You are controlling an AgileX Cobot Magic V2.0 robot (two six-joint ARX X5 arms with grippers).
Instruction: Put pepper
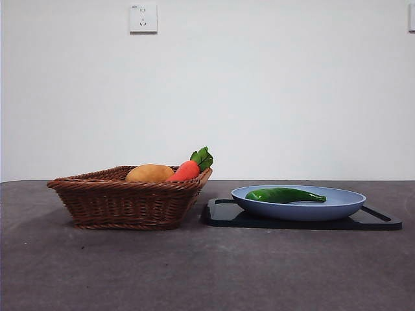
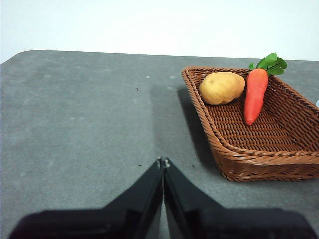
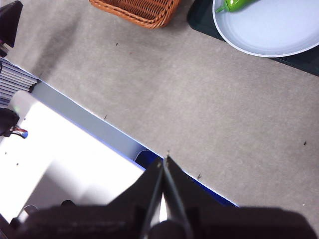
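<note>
Two grippers, and both have their jaws pressed together on nothing. Left gripper (image 2: 163,162) hangs over bare grey table (image 2: 84,124), well short of the basket (image 2: 239,159). Right gripper (image 3: 165,160) sits above the table's near edge, tips closed to a point, the basket corner and the plate (image 3: 279,35) far off across the tabletop.

Counting outward: one wicker basket, one potato (image 2: 221,87), one carrot (image 2: 255,94), one pepper (image 1: 285,194), one blue plate, one black tray (image 1: 224,214).

The potato and carrot lie side by side at the basket's far end, the carrot's green leaves poking over the rim. The pepper is out of the basket: it lies lengthwise in the plate, glossy green, tapered tip pointing away from the basket. The plate sits on the tray, and the tray's edge is just beside the basket.

Front view gives the whole line-up, basket beside plate, plus a wall socket (image 1: 143,18) up top, and neither arm shows there. Left wrist view looks down into the basket's weave but misses the pepper altogether. Right wrist view catches only the pepper's stem end at the plate's rim, and it alone shows the bright white and blue area below the table edge.
</note>
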